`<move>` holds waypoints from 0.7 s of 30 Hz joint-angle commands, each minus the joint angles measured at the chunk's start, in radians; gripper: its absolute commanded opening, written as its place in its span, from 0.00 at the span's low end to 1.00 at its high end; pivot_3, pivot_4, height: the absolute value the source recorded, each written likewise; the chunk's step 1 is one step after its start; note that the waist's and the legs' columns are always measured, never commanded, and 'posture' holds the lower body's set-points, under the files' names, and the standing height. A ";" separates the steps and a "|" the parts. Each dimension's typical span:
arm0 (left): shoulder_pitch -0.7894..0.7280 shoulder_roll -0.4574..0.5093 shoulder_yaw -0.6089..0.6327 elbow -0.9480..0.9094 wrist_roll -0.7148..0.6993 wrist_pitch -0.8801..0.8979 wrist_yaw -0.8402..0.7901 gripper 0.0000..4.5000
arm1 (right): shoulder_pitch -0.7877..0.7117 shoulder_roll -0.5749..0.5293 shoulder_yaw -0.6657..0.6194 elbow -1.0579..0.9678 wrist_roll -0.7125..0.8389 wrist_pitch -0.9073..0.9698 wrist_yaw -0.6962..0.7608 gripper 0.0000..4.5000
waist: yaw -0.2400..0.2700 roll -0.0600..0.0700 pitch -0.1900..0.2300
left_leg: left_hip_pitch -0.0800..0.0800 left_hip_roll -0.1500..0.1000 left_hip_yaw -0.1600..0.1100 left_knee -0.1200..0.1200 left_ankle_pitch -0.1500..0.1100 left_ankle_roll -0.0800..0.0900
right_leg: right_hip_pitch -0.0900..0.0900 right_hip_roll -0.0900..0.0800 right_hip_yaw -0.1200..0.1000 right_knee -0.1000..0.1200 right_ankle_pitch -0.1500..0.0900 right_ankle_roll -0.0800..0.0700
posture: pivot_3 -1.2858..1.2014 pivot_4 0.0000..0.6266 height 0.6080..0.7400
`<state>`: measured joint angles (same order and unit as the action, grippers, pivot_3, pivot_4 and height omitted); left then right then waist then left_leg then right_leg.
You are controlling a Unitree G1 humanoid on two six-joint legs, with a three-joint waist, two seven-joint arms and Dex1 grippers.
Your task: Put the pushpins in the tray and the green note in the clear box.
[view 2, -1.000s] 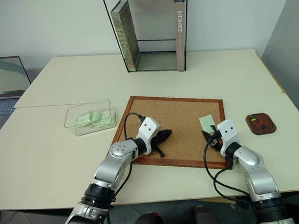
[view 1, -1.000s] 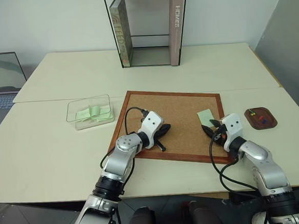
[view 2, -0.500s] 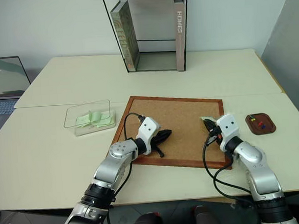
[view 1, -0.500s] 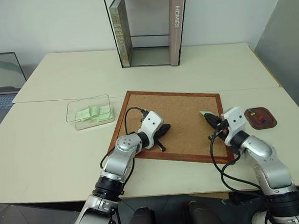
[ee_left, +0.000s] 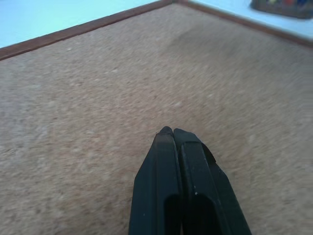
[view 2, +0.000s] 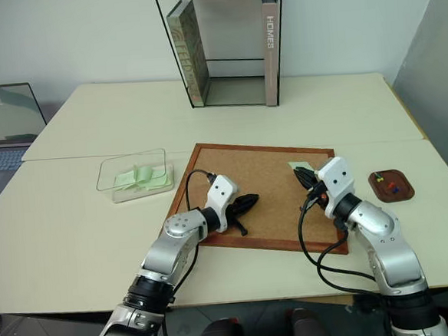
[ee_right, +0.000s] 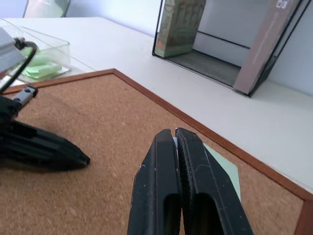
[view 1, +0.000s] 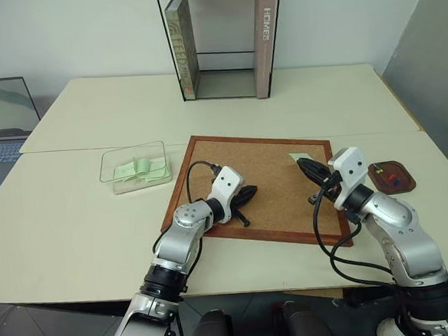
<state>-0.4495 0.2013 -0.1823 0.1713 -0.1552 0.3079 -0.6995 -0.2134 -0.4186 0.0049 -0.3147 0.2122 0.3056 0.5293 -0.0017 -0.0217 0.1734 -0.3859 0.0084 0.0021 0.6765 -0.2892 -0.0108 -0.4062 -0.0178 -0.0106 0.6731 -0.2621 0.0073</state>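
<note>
From the head camera, the right gripper [view 1: 304,165] is clenched on the green note [view 1: 295,158], lifted over the far right part of the corkboard [view 1: 266,161]; the slip juts out past the black fingertips toward the board's far edge, mostly hidden by them, so its long axis cannot be made out here. The right forearm slants up from the board's near right corner, gripper about level and aimed inward and away. The left gripper [view 1: 248,192] lies low over the board's near left part, fingers pressed together and empty, pointing toward the right. The tray [view 1: 391,177] sits on the table [view 1: 74,217] just right of the board with pushpins [view 1: 392,177] inside (red and blue heads are distinguishable, little else). The clear box [view 1: 134,167] stands left of the board, holding other pale green slips. A wire shelf [view 1: 220,41] with books stands at the far edge, its top cut off. In the left wrist view the shut fingers [ee_left: 168,186] hover over bare cork, the tray cut off at a corner. In the right wrist view the note [ee_right: 226,169] shows as a pale wedge beyond the closed fingers [ee_right: 166,191], its near part covered by them, with the left gripper [ee_right: 73,156] lying on the cork off to the left.
</note>
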 commanded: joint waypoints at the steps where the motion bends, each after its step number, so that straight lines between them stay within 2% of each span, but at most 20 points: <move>1: -0.065 0.017 0.068 -0.043 -0.062 -0.054 -0.041 0.18 | -0.026 -0.017 -0.007 -0.039 0.019 0.003 0.023 0.00 | 0.000 -0.002 0.002 | 0.000 0.000 0.000 0.000 0.000 0.000 | 0.000 0.000 0.000 0.000 0.000 0.000 | 0.52 0.24 1.00; 4: -0.100 0.053 0.089 -0.048 -0.083 -0.112 -0.099 0.30 | -0.036 -0.019 -0.006 -0.040 0.019 0.007 0.027 0.00 | 0.000 -0.002 0.002 | -0.001 0.000 0.000 0.000 0.000 0.000 | -0.001 0.000 0.000 0.000 0.000 0.000 | 0.52 0.24 1.00; 9: -0.137 0.122 0.041 -0.007 -0.026 -0.251 -0.189 0.52 | -0.050 -0.021 0.002 -0.050 0.018 0.024 0.029 0.00 | 0.000 -0.002 0.002 | -0.001 0.000 0.000 0.000 0.000 0.000 | -0.001 0.000 0.000 -0.001 0.000 0.000 | 0.52 0.24 1.00; 13: -0.190 0.142 0.001 0.072 0.023 -0.382 -0.245 0.66 | -0.066 -0.027 0.016 -0.064 0.026 0.062 0.039 0.00 | 0.000 -0.002 0.002 | -0.001 0.000 0.000 0.000 0.000 0.000 | -0.001 0.000 0.000 0.000 0.000 0.000 | 0.52 0.24 1.00; 21: -0.348 0.092 -0.032 0.330 0.094 -0.574 -0.267 0.66 | -0.086 -0.040 0.033 -0.136 0.087 0.197 0.062 0.00 | 0.001 -0.002 0.002 | -0.003 0.000 0.000 0.000 0.000 0.000 | -0.001 0.000 -0.001 -0.001 0.000 0.000 | 0.52 0.24 1.00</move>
<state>-0.7633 0.3036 -0.2016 0.4673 -0.0766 -0.2049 -0.9543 -0.2836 -0.4475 0.0421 -0.3931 0.2718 0.4776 0.5818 -0.0003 -0.0241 0.1754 -0.3899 0.0079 0.0018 0.6768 -0.2893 -0.0107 -0.4081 -0.0178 -0.0113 0.6720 -0.2620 0.0071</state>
